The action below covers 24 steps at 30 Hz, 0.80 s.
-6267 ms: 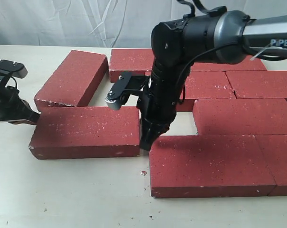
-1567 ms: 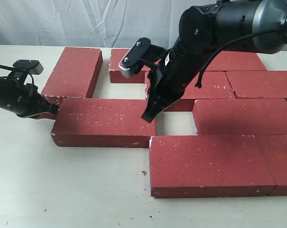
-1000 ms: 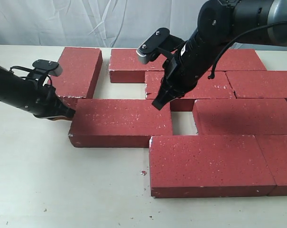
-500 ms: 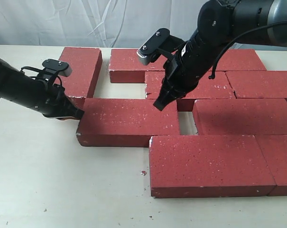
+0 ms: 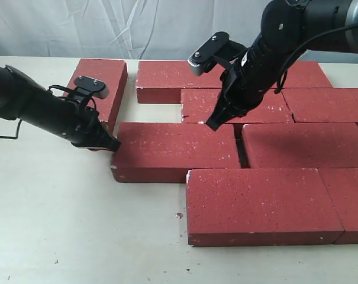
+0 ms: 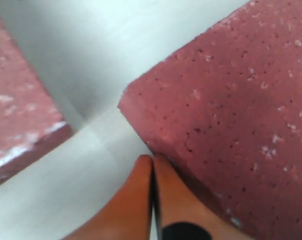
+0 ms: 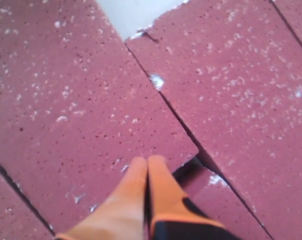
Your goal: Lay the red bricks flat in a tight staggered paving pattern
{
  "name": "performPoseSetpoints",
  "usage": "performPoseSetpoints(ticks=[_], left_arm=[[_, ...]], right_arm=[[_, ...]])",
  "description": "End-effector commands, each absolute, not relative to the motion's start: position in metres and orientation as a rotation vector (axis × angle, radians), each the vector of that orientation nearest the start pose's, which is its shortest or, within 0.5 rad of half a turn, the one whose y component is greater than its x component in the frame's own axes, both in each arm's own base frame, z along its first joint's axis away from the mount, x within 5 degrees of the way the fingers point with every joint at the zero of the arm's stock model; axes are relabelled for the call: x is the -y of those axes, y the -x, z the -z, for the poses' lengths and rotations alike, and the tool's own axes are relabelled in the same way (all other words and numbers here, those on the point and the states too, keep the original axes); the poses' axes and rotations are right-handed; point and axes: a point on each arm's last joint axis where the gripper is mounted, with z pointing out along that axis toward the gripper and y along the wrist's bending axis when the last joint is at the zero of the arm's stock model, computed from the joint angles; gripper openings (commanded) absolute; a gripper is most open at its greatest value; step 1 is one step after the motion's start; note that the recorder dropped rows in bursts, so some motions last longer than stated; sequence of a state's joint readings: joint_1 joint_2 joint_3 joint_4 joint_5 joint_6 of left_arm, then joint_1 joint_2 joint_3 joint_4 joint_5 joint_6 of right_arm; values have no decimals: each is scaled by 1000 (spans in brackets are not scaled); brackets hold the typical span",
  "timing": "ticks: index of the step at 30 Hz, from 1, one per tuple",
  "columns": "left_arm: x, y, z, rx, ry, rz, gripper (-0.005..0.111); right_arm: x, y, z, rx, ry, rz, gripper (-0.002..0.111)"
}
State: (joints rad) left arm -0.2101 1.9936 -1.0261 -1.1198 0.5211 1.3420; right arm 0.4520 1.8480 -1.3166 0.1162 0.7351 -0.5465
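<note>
Exterior view: the red bricks [image 5: 321, 103] lie flat on the table [image 5: 78, 236], most of them in staggered rows at the right and rear. Your left hand [image 5: 112, 147] sits low at the table surface, its tip against the left end of the middle-row brick [image 5: 179, 151]. That brick lies parallel to the rows. A narrow dark gap separates its right end from the neighbouring brick [image 5: 303, 145], and it sits just behind the front brick [image 5: 255, 204] with no gap visible there. The slanted brick [image 5: 99, 80] at the rear left lies askew to the rows, apart from the rear-row brick [image 5: 167, 80] and just behind your left arm. Your right hand [image 5: 214, 124] hangs tip-down over the rear right part of the middle-row brick, near its seam with the second-row brick [image 5: 205, 106].

Left wrist view: the left hand's orange fingers [image 6: 136, 200] are pressed together with nothing between them. The tip touches the middle-row brick's end face just beside its corner. Bare table shows between that corner and the slanted brick.

Right wrist view: the right hand's fingers [image 7: 126, 200] are likewise pressed together and hold nothing. The tip lies over a brick corner where narrow seams meet. You cannot tell from this view whether it touches the surface.
</note>
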Motion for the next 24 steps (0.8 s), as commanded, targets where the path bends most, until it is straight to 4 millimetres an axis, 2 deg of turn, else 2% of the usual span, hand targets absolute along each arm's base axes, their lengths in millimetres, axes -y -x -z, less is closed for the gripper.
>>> performPoseSetpoints(ticks=[1,15,24], left_arm=[[126,-342,-110,-2510,-815,652,0],[146,-337,-110,-2486,-865,617,0],[144,-341,-110,-2473,-890,555,0]], right_arm=[[-164,-348,-214,-2475,1164,-110,-1],[-165,-348,-215,-2475,1149,-127,-1],[-165,-348,-215,-2476,1144,-134,-1]])
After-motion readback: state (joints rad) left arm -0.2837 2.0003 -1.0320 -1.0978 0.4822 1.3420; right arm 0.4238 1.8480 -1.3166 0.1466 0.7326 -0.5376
